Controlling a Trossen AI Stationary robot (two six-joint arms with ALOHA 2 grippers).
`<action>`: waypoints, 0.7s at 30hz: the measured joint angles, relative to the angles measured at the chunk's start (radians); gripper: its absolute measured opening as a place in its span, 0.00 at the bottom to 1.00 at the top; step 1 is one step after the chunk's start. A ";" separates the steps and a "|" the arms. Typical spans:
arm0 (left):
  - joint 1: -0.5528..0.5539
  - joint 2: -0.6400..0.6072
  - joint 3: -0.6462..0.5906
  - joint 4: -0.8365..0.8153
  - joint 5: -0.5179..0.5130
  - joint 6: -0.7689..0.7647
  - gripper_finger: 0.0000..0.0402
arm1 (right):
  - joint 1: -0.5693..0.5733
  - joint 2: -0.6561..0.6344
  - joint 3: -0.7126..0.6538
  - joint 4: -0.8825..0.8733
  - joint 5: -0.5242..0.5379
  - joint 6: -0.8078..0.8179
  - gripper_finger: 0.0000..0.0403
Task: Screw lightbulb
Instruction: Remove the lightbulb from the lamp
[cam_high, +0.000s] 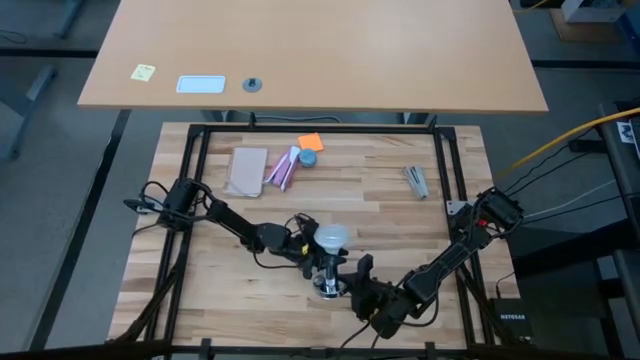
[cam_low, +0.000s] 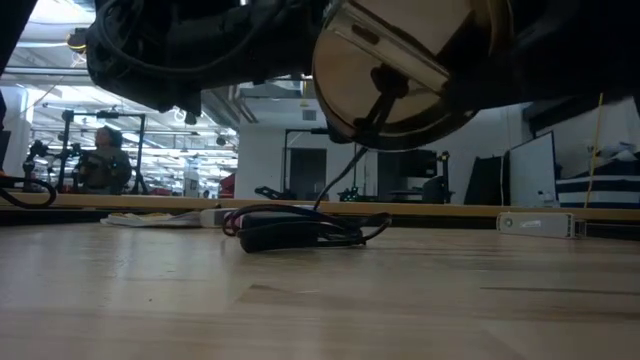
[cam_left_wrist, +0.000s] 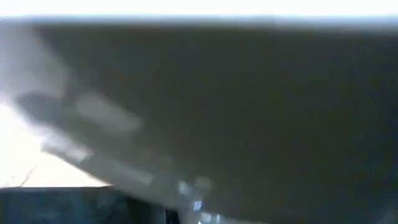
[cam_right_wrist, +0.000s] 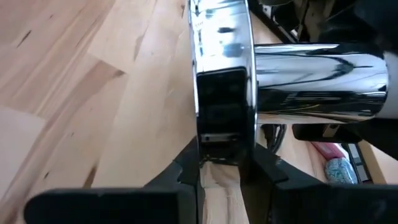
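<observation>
The frosted white lightbulb (cam_high: 331, 238) sits near the table's front centre, just above the silvery socket (cam_high: 328, 285). My left gripper (cam_high: 306, 243) reaches in from the left and is shut on the bulb, whose grey surface (cam_left_wrist: 249, 112) fills the left wrist view. My right gripper (cam_right_wrist: 221, 171) comes from the right front and is shut on the socket's disc (cam_right_wrist: 221, 93). The socket's chrome tube (cam_right_wrist: 317, 78) points away from the disc. The low view shows the disc's underside (cam_low: 410, 60) held above the table. Its dark cord (cam_low: 300, 230) hangs down and lies coiled on the wood. My left gripper touches the lightbulb at its left side (cam_high: 318, 240), coming in about level from the table's left. The bulb itself hides the fingers in the wrist view, so the kind of hold cannot be told. The bulb is clear of the table. My right gripper pinches the socket disc's rim (cam_right_wrist: 217, 146) between its two fingers (cam_right_wrist: 186, 171), one on each flat face. The fingers slant down from the table's right front. The disc stands on edge, lifted clear of the table, with its cord trailing down to the wood.
At the table's far side lie a brown card (cam_high: 247, 170), a pink-and-white packet (cam_high: 283, 168), an orange piece (cam_high: 310, 141) and a small round thing (cam_high: 308, 158). A metal part (cam_high: 416, 181) lies at the right. A black frame (cam_high: 190, 180) borders the table. A person (cam_low: 105, 155) sits far behind.
</observation>
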 joint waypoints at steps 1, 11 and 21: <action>0.001 -0.001 0.000 -0.012 0.000 -0.011 0.38 | 0.000 0.000 0.000 -0.004 -0.003 0.000 0.17; 0.002 -0.003 0.002 -0.113 -0.004 -0.108 0.34 | -0.001 0.000 0.103 -0.309 -0.068 0.049 0.18; 0.002 -0.004 0.004 -0.107 -0.082 -0.129 0.34 | -0.003 0.000 0.244 -0.599 -0.129 0.067 0.18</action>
